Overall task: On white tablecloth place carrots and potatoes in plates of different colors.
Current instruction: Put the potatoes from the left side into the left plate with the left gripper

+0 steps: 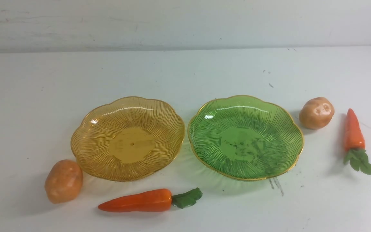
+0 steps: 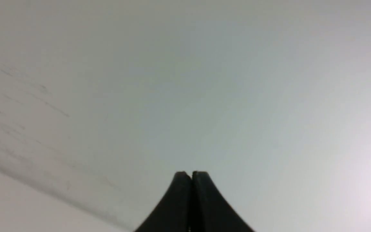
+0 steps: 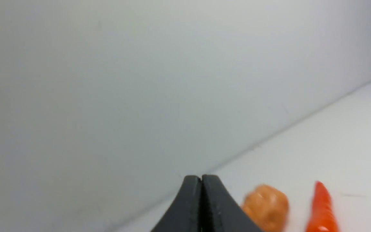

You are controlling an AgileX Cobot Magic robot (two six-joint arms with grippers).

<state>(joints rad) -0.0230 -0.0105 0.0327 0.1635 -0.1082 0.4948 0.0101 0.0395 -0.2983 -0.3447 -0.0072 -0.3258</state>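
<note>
Front carrot [image 1: 135,201] loose by yellow plate [image 1: 76,141], nothing plated. Left pincer [image 2: 190,174], right pincer [image 3: 201,176] pressed together, empty. Needs opening, then descent.

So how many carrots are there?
2. One carrot lies in front of the amber plate; the other carrot is far right, beside a potato. None seems hidden.

All I see of my rig comes off the wrist cams. The left jaws are two matte black fingers [image 2: 175,206], blunt squared tips, curving out wider toward the lens. The right jaws are the same shape, but their fingers [image 3: 188,209] look dark grey, smooth, a bit lighter at the edges.
</note>
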